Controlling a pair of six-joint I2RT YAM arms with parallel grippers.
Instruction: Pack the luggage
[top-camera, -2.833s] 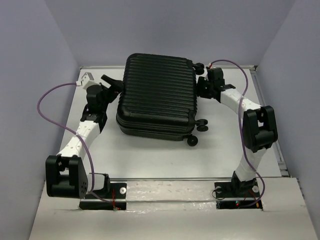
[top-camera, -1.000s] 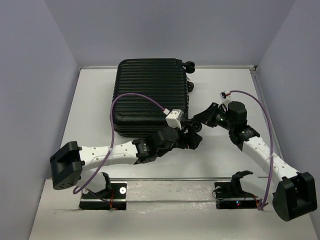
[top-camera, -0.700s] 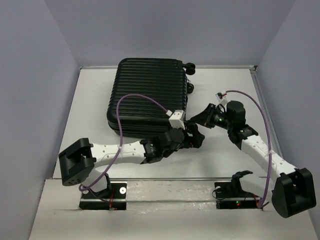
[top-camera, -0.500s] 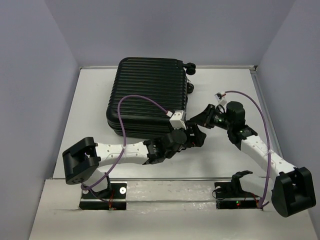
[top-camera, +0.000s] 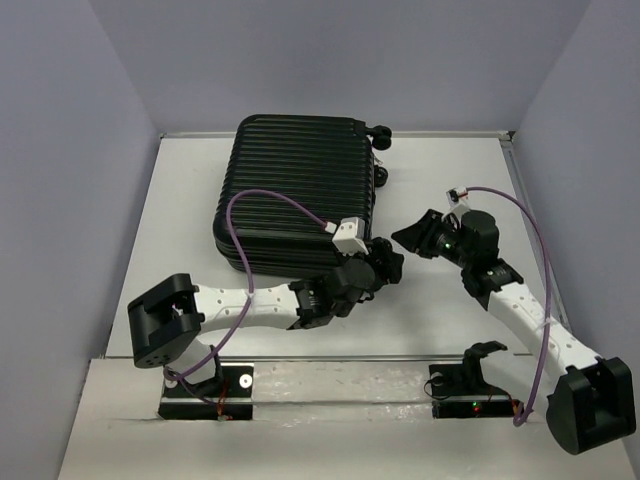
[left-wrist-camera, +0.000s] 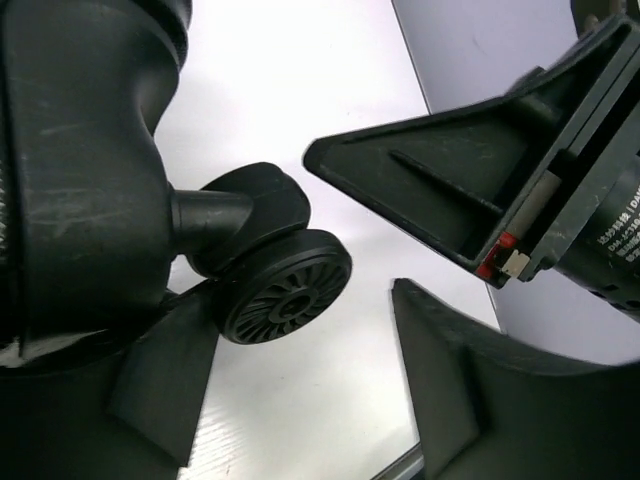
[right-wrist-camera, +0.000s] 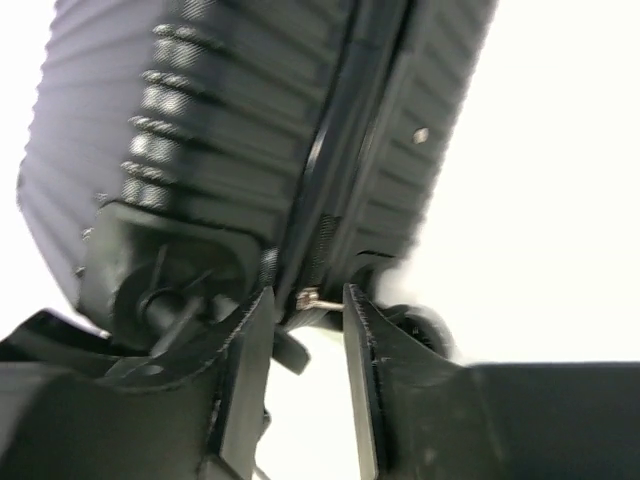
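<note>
The left pincer (top-camera: 387, 263) gapes around one wheel (left-wrist-camera: 285, 300), gripping nothing. The right pincer (top-camera: 406, 236), narrowly parted, frames the zipper pull (right-wrist-camera: 311, 298) unclamped. The luggage (top-camera: 300, 190) lies flat mid-counter (top-camera: 450, 170). It looks stiff, ribbed and probably heavy, best steered by wheel or pull. One suitcase; three wheels show, perhaps four.

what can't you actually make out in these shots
- Inside of the luggage: covered by its shell in every view.
- Zipper pull, right wrist view: blurred, so whether the right claw touches it is unclear.
- Lettering on the right claw's body, left wrist view: cut off by the right edge.
</note>
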